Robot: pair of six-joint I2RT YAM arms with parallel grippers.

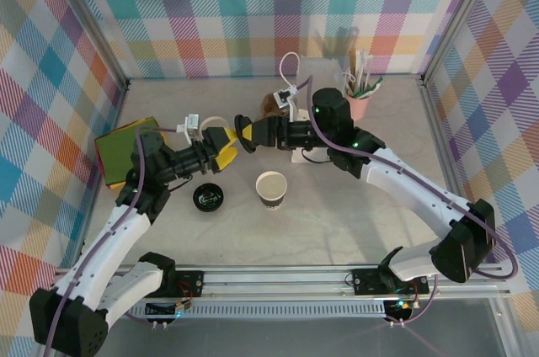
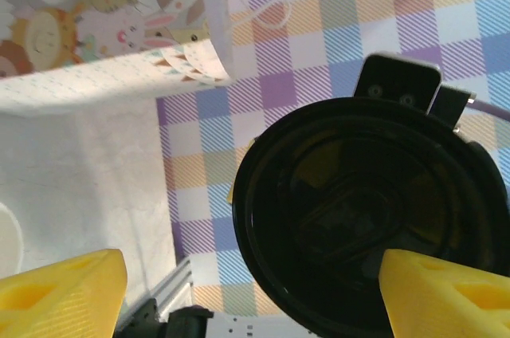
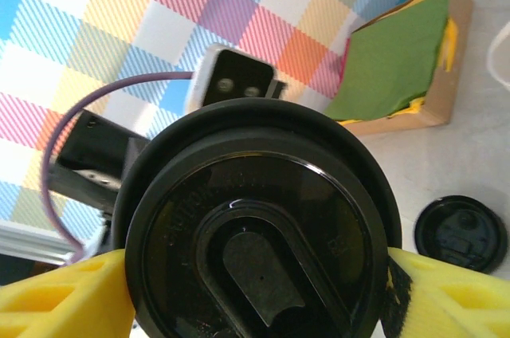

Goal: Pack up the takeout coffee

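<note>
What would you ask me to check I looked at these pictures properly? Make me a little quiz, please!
1. True or false: the paper cup on the table has a lid on it.
2. Which gripper grips the black lid up in the air? A) left gripper B) right gripper
3. Fill in: in the top view, a second lid lies on the table to the ____ of the paper cup.

Key: 1 false, the cup is lidless. 2 B, and the left gripper's jaws stand open. 3 left.
</note>
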